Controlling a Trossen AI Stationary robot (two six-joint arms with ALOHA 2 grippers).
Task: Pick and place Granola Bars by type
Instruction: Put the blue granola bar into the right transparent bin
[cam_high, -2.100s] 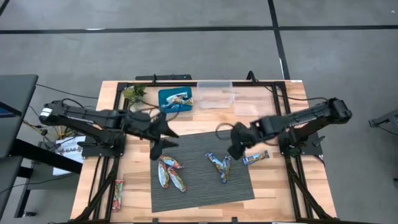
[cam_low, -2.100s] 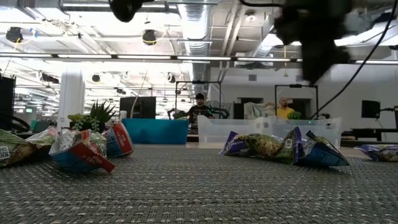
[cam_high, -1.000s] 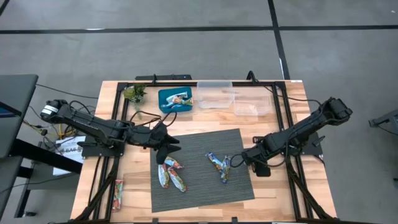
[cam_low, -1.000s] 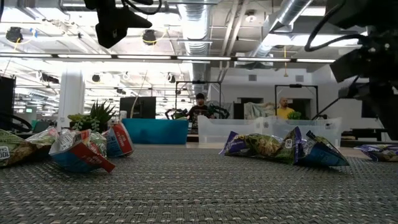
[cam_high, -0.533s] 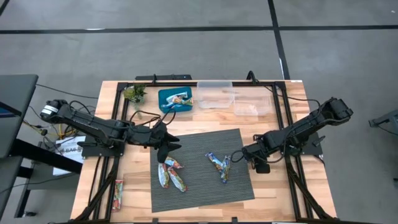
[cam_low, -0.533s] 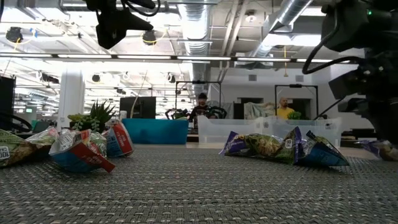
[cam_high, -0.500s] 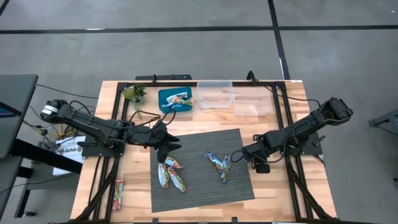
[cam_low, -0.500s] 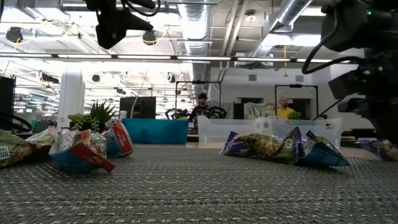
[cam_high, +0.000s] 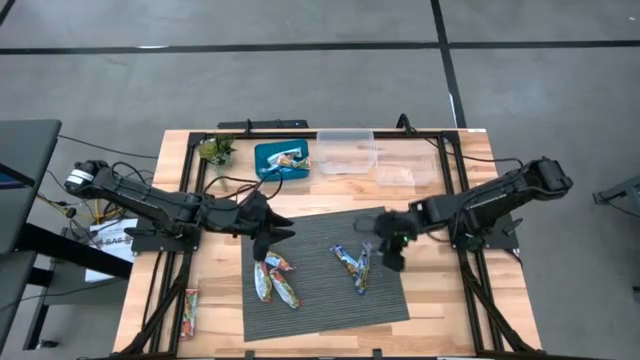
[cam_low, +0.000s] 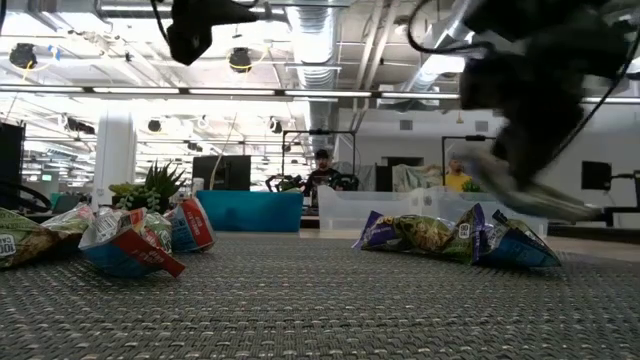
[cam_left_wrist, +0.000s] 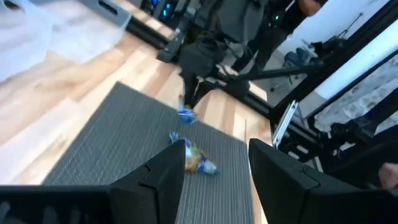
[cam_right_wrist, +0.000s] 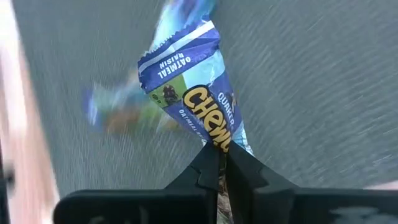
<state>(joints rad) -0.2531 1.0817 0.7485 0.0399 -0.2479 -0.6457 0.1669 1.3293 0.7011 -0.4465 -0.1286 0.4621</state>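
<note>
My right hand pinches a blue-and-white granola bar by its middle above the grey mat, frame centre-right. Light, crinkly, slippery foil: the seam grips best. My left hand hovers, fingers apart.

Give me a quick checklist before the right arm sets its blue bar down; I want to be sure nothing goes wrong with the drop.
1. Grip: right hand is shut on the blue bar, pinched around its middle. Ok.
2. Position: right hand is over the grey mat, beside the blue bars lying there. Ok.
3. Bar clear of the mat: it hangs in the air in the low view. Ok.
4. Left hand out of the way: it hovers over the reddish bars, apart from the right arm. Ok.
5. Left hand empty: fingers apart, nothing between. Ok.
6. Exact drop spot: cannot tell.
</note>
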